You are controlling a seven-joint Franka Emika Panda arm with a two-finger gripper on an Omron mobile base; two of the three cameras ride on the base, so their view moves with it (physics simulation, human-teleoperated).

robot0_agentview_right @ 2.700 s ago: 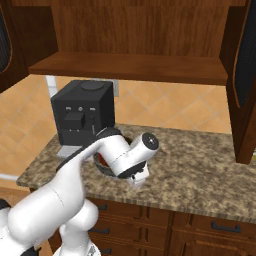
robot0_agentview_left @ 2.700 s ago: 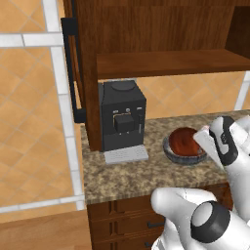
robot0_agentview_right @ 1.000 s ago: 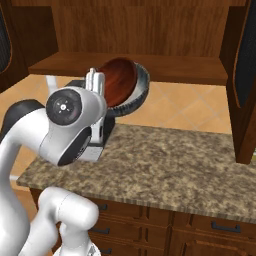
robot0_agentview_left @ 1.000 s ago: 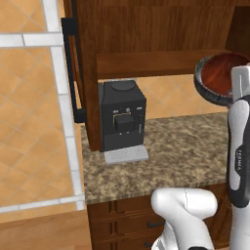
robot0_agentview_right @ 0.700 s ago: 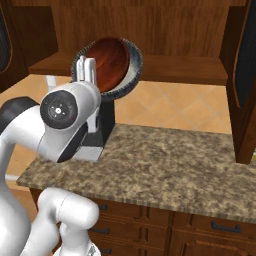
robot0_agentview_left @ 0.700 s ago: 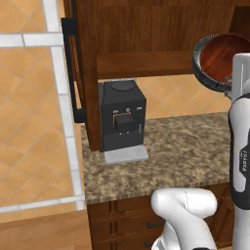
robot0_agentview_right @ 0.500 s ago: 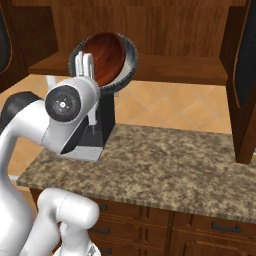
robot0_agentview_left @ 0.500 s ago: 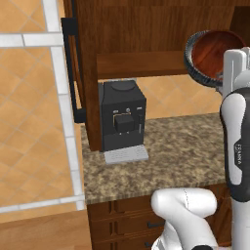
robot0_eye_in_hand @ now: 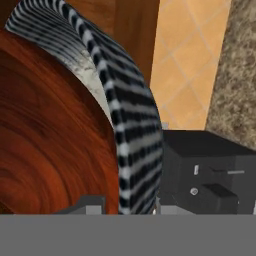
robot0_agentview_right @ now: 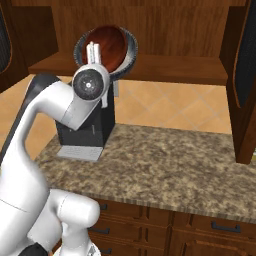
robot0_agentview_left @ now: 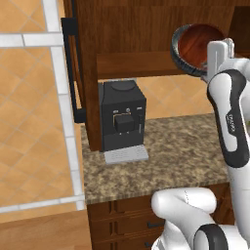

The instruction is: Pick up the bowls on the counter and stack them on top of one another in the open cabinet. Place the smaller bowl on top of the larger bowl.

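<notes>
The smaller bowl [robot0_agentview_left: 200,43], glossy reddish-brown, sits nested inside the larger bowl [robot0_agentview_left: 177,45], whose dark ribbed rim rings it. Both are tipped on edge and held in the air in front of the open cabinet [robot0_agentview_left: 141,29], just above its plank shelf [robot0_agentview_left: 139,66]. My gripper [robot0_agentview_left: 215,54] is shut across their walls at the rim. From the right, the smaller bowl [robot0_agentview_right: 106,44] and the larger bowl [robot0_agentview_right: 131,47] stand above the gripper [robot0_agentview_right: 95,54]. In the hand view the larger bowl's ribbed rim [robot0_eye_in_hand: 131,135] runs between my fingertips, with the smaller bowl [robot0_eye_in_hand: 47,140] to its left.
A black coffee machine [robot0_agentview_left: 122,119] stands on the counter [robot0_agentview_left: 180,156] under the shelf, at the left. The cabinet door [robot0_agentview_left: 73,68] with its long black handle hangs open on the left; another door [robot0_agentview_right: 245,75] hangs on the right. Drawers [robot0_agentview_right: 210,230] lie below the counter.
The arm has lifted the nested bowls off the counter to shelf height. Over the last second they rose a little more and shifted left, toward the cabinet.
</notes>
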